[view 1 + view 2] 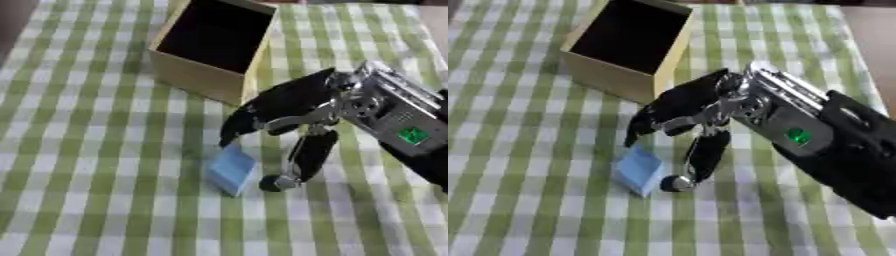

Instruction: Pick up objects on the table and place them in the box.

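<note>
A small light-blue block (pixel 232 170) lies on the green-and-white checked cloth, in front of the box. The box (pixel 199 76) is tan cardboard with a dark open inside and stands at the back, left of centre. My right hand (pixel 293 102) reaches in from the right and arches over the block. Its fingers (pixel 234 129) bend down to the block's far edge, and the thumb (pixel 302 160) points down beside its right corner. The hand straddles the block without clasping it, and the block rests on the cloth. My left hand shows in neither view.
The checked tablecloth (pixel 87 165) covers most of the table. A strip of bare brown surface (pixel 872 30) shows at the far right edge. My black right forearm (pixel 850 155) fills the right side.
</note>
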Available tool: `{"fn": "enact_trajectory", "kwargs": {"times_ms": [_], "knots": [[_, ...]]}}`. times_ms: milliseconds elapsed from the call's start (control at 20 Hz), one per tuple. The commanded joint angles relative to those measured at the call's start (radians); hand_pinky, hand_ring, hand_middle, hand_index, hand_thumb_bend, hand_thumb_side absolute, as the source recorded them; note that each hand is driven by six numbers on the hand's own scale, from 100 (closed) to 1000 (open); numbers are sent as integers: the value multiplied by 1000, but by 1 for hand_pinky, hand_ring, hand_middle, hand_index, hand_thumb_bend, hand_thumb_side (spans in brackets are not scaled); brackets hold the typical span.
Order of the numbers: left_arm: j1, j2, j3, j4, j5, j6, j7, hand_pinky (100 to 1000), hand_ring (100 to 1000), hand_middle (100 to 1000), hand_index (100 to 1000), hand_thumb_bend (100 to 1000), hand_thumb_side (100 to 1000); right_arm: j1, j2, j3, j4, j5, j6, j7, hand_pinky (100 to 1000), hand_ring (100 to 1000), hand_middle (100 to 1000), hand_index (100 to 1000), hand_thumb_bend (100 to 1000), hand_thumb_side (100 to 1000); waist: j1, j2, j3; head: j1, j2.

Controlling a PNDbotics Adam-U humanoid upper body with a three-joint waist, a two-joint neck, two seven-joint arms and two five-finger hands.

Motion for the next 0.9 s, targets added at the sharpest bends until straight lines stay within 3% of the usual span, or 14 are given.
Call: {"fn": "enact_trajectory", "kwargs": {"times_ms": [50,900], "knots": [[-10,6,1,-18,3,0,-2,668,682,643,715,263,602,-16,6,-2,1,-6,-1,4,882,954,922,958,296,505,1,-21,4,-1,-11],[-12,-4,3,-18,5,0,-6,669,680,639,713,256,612,5,61,0,85,86,-49,-34,881,954,922,956,292,517,1,-7,20,-4,-22]]}}
